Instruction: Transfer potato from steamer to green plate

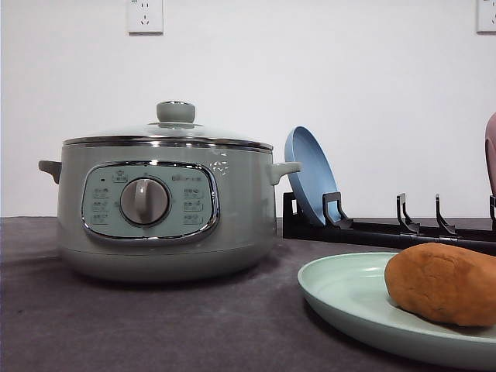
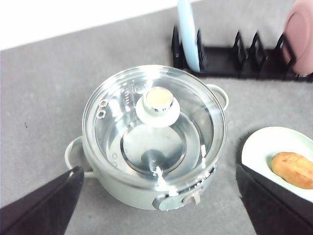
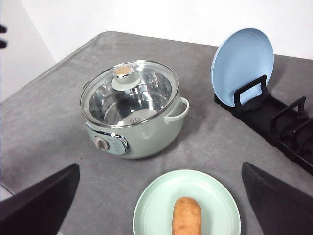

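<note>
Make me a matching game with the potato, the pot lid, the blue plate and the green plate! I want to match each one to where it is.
Things:
1. potato
2. glass lid
3. blue plate
4. green plate

Places:
A. standing on edge in the black rack
B. flat on the grey table, in front of the steamer
C. lying on the green plate
D. closed on top of the steamer

Pairs: 1-C, 2-D, 3-A, 4-B
</note>
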{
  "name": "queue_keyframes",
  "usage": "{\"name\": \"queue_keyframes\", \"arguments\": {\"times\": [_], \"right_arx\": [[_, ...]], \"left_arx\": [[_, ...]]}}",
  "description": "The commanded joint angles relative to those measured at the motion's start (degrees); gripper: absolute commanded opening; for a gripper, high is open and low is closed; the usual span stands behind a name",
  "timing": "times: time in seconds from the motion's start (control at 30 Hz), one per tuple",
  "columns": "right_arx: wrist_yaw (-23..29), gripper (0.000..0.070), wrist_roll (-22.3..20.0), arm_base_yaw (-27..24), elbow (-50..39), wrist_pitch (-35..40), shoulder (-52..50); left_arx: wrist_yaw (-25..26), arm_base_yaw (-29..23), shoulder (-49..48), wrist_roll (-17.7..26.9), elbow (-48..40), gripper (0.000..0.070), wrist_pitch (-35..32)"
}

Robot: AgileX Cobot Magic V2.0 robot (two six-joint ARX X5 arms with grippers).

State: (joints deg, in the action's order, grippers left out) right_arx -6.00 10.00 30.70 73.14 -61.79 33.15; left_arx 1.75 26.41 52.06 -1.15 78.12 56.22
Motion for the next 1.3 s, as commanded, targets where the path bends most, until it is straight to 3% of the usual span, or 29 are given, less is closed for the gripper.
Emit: {"name": "queue_keyframes", "arguments": {"times": [0.0,0.13,0.27,0.6,0.67,0.7,0.73,0.8,1.27], "right_arx": [[0.2,0.0695,-1.8,0.2,0.8,-0.2,0.4],[3.1,0.0695,-4.2,0.2,0.8,-3.0,0.4],[7.0,0.0694,-5.2,0.2,0.8,-5.7,0.4],[7.0,0.0694,-4.6,0.2,0.8,-6.0,0.4],[7.0,0.0692,-4.6,0.2,0.8,-6.0,0.4],[6.8,0.0648,-4.7,0.2,0.8,-6.1,0.4],[6.5,0.0493,-4.9,0.2,0.8,-6.2,0.4],[5.8,0.0009,-5.1,0.2,0.8,-6.4,0.4],[6.0,0.0032,-4.4,0.2,0.8,-6.3,0.4]], "left_arx": [[-0.1,0.2,-4.0,-0.1,-5.1,0.0641,-2.9],[-0.1,0.2,-11.4,-1.5,-12.7,0.0640,-4.4],[-0.1,0.2,-14.2,-1.4,-14.3,0.0640,-4.4],[-0.1,0.2,-15.0,-1.4,-14.3,0.0636,-4.9],[-0.1,0.2,-15.0,-1.5,-14.3,0.0600,-4.8],[-0.1,0.2,-15.0,-1.5,-14.3,0.0517,-4.7],[-0.1,0.2,-15.0,-1.5,-14.3,0.0362,-4.6],[-0.1,0.2,-15.0,-1.7,-14.3,0.0035,-4.2],[-0.1,0.2,-15.0,-3.0,-14.3,0.0028,-4.0]]}}
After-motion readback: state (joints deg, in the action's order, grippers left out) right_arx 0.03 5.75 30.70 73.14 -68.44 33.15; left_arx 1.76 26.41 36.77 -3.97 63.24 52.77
